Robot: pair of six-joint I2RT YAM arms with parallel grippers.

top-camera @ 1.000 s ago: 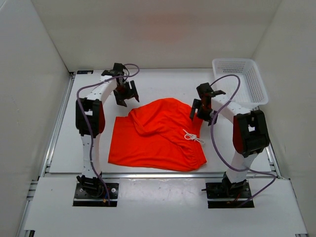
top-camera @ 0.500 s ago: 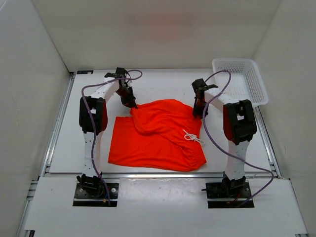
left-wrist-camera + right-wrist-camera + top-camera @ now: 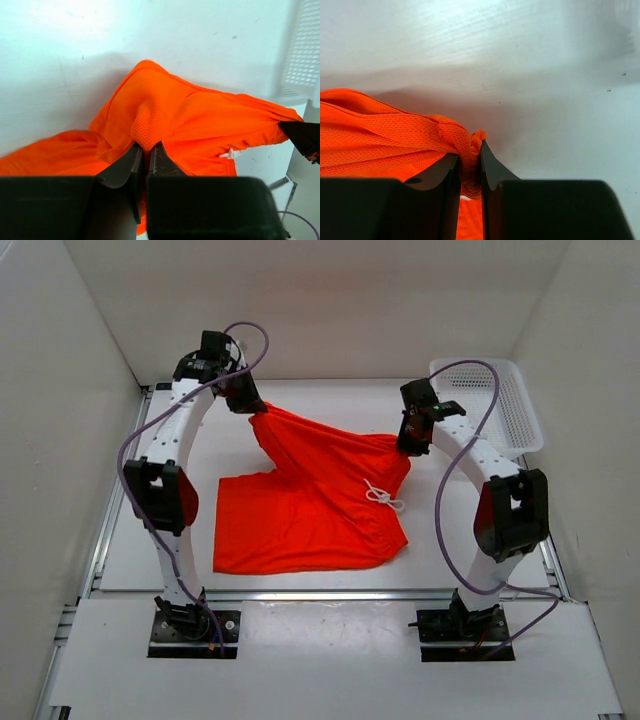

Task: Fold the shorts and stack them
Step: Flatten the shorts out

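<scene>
The orange-red shorts [image 3: 310,505] hang partly lifted over the middle of the table, their near half still lying flat. A thin white drawstring [image 3: 380,495] shows near the right side. My left gripper [image 3: 255,408] is shut on the far left corner of the fabric, raised above the table. In the left wrist view its gripper [image 3: 146,150] pinches a fold of the mesh shorts [image 3: 190,115]. My right gripper [image 3: 407,445] is shut on the far right corner. The right wrist view shows bunched shorts [image 3: 395,135] squeezed in that gripper [image 3: 469,150].
A white plastic basket [image 3: 487,400] stands at the back right corner of the table [image 3: 150,540]. White walls enclose the table on three sides. A metal rail runs along the left and front edges.
Both grippers closed on the far edge of the shorts and rose. The left one moved back and up, stretching the fabric between them and pulling its near part slightly left.
</scene>
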